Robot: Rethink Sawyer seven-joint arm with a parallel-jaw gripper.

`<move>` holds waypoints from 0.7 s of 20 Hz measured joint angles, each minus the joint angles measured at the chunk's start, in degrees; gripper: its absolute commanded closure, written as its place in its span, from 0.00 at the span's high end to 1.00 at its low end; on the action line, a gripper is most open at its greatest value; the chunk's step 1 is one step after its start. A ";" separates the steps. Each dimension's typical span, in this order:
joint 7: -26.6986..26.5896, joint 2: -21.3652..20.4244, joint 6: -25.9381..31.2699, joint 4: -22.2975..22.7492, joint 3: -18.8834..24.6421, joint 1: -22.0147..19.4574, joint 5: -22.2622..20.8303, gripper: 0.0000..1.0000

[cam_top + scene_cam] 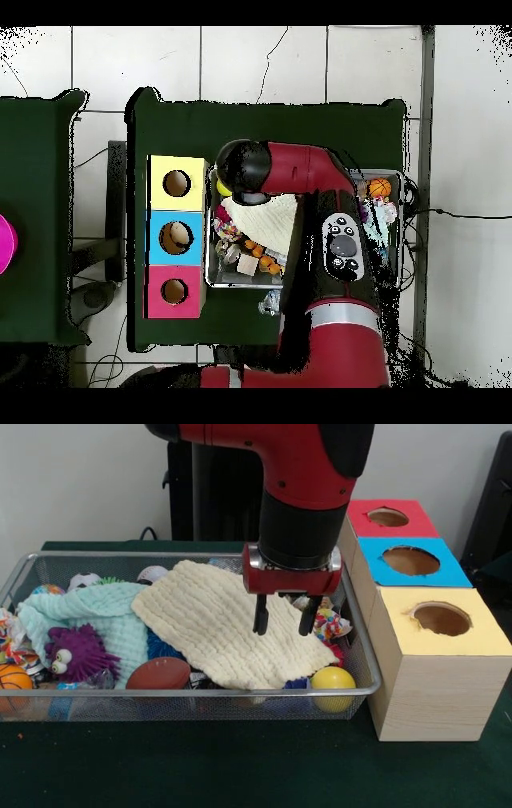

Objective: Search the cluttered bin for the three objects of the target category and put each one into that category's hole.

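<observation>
Centre frame, over bin: my gripper hangs open, empty.
Cream cloth beneath hides objs, so prob. lift it first.

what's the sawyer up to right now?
The gripper hangs open just above the cream cloth in the wire bin, holding nothing. That cloth and a mint one cover much of the clutter; a purple spiky toy, a brown football and a yellow ball show around them. The red, blue and yellow hole boxes stand beside the bin.
</observation>
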 measured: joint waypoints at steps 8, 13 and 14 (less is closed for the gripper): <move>0.00 -3.64 -4.12 4.97 0.84 -0.92 -0.29 1.00; 0.00 -6.89 -6.40 11.19 0.95 -2.23 -0.35 1.00; 0.00 -7.72 -6.88 12.84 0.96 -2.57 -0.40 1.00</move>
